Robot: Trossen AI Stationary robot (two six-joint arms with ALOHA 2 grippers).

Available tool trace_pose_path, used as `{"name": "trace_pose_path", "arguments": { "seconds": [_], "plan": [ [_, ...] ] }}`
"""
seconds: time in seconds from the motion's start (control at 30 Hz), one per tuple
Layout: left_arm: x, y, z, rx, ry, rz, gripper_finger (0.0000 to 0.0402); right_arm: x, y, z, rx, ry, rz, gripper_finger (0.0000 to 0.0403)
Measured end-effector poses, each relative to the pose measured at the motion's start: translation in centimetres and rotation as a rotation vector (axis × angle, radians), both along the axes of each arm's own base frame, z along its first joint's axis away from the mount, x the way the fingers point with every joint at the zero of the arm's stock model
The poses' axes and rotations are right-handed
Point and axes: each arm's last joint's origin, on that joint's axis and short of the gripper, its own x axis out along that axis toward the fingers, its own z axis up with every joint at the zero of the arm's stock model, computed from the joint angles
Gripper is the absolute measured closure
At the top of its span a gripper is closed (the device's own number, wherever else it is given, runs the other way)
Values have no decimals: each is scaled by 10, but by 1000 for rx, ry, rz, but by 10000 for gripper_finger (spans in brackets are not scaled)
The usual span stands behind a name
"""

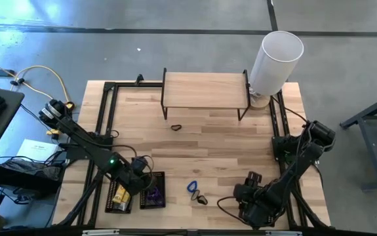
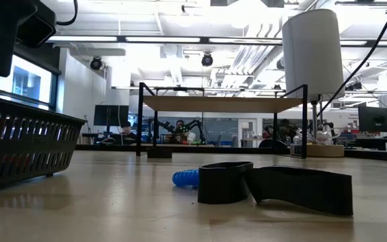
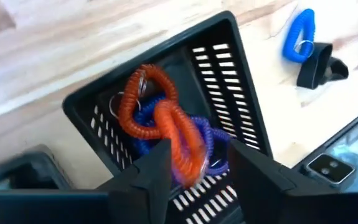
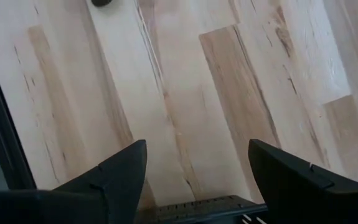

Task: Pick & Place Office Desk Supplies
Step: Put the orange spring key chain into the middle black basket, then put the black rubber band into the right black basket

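My left gripper [image 3: 197, 186] hovers open over a black mesh tray [image 3: 241, 81] at the table's near left. The tray holds an orange coil loop [image 3: 160, 118] on top of blue and purple loops [image 3: 210, 140]. The orange loop's lower end sits in the gap between my fingers. A blue loop [image 1: 191, 187] and a black clip [image 1: 202, 198] lie on the wood to the right of that tray. Another black clip [image 1: 176, 126] lies near the shelf. My right gripper [image 4: 197, 180] stands open above bare wood at the near right [image 1: 248, 183]. My left gripper has the orange loop's lower end [image 3: 188, 165] between its parted fingers, close to one finger [image 3: 157, 171]. I cannot tell whether it touches that finger. The fingers slant down toward the tray from above, and the rest of the loop rests on the other loops.
A second mesh tray [image 1: 119, 196] with yellow packets stands left of the first. A low wooden shelf [image 1: 204, 92] and a tall white cylinder [image 1: 277, 59] stand at the far side. Black frame rails [image 1: 106, 111] run along the table's left and right sides.
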Motion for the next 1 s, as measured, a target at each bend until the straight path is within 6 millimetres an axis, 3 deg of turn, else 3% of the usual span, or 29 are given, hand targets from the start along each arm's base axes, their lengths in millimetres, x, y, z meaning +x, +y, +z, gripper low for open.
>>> {"name": "trace_pose_path", "arguments": {
  "seconds": [0.23,0.37,0.53,0.73,0.87,1.0],
  "plan": [
    [0,1,1,122,-40,-168,242,4,1,0,64,-38,-112,133],
    [-1,3,9,165,-101,-248,242,22,-1,3,147,-157,-221,133],
    [-6,3,41,185,-352,-331,242,59,3,17,356,-453,-304,133],
    [-23,-4,75,484,-666,-387,242,84,-5,29,428,-583,-271,133],
    [-30,-17,86,605,-797,-455,242,91,-10,19,403,-550,-282,133],
    [-35,-24,90,610,-848,-491,242,101,-5,0,433,-484,-209,133]
  ]
}}
